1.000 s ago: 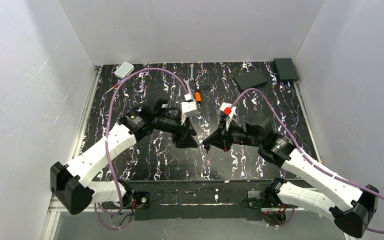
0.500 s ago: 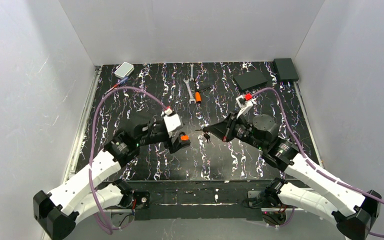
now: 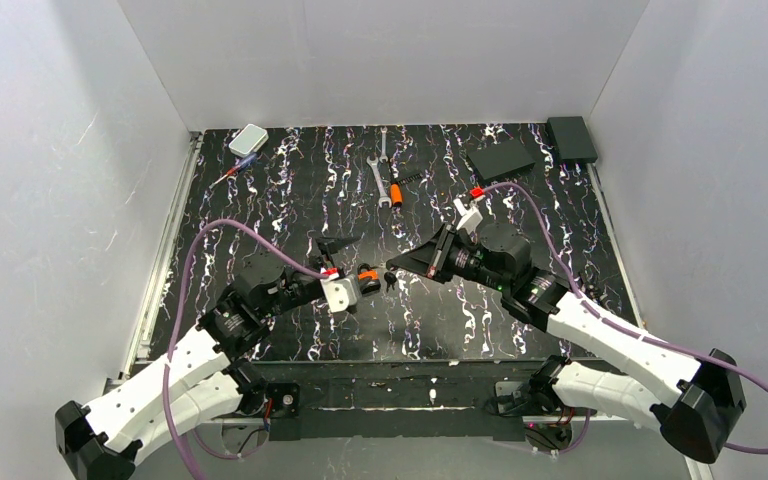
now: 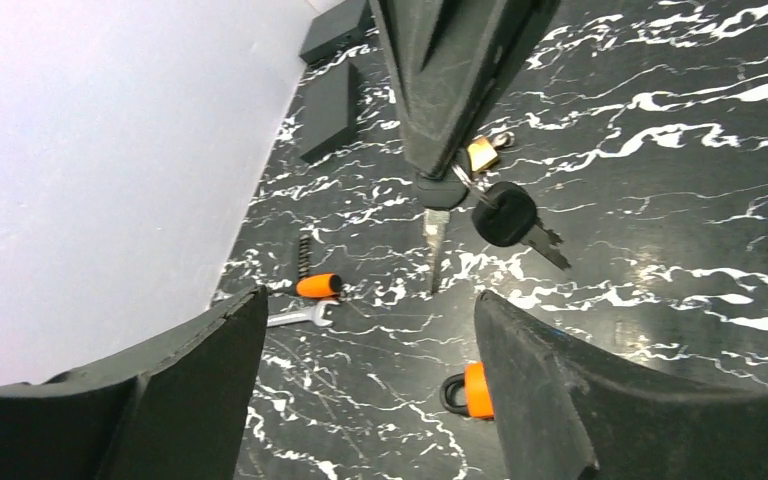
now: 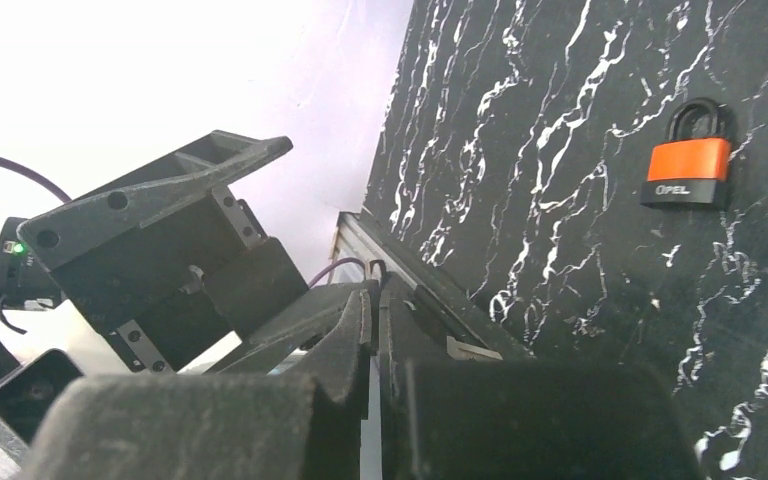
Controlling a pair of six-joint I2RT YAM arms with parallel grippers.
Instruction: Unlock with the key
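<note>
One key [image 4: 435, 235] hangs pinched in the closed right end effector [image 4: 435, 185], while the left end effector [image 4: 370, 300] gapes empty beside an orange padlock [image 4: 472, 390].

The table [image 3: 290, 190] is black with white marble veins, and the walls [image 3: 390, 60] are plain white. The arms [image 3: 190, 350] are white with black joints and carry purple cables [image 3: 230, 222]. The left gripper [image 4: 370, 300] and right gripper [image 4: 432, 180] are black. The key [image 4: 434, 238] has a silvery blade, and its bunch holds a black-headed key [image 4: 506, 212], and a brass lock [image 4: 480, 155] lies apart on the table. The padlock [image 5: 688, 170] is orange with a black shackle and pale lettering. The wrenches [image 3: 379, 172] are silvery, the boxes [image 3: 571, 138] black and the case [image 3: 248, 139] pale grey.
</note>
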